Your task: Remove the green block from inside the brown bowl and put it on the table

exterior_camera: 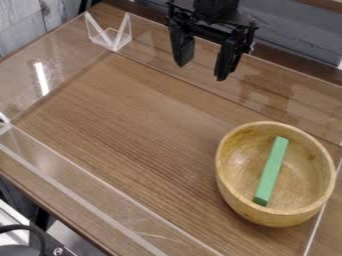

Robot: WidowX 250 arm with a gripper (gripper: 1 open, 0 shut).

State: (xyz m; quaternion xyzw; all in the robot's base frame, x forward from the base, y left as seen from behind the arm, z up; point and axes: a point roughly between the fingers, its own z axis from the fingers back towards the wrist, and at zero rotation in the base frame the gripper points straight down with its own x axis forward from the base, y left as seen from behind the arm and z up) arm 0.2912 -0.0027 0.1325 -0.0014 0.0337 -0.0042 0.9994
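Nearest us, the clear acrylic wall [80,210] edges the table [134,120], a brown wood-grain top, smooth and faintly glossy. Just past it sits the brown bowl [277,172], well below and to the right of the jaws as we see them: round, light wood, visible grain, thick rim. The green block [273,171] lies inside it, a long flat matte bar leaning along the inner slope, one end near the rim, the other toward the bottom. Farthest back hangs the gripper [210,48], black, pointing down, its jaws spread wide and holding nothing, well apart from the bowl.

We judge the task is at its opening step: the approach, nothing grasped yet. The next move calls for carrying the jaws over the bowl, lining them across the block's narrow width, and descending inside the rim without striking it.
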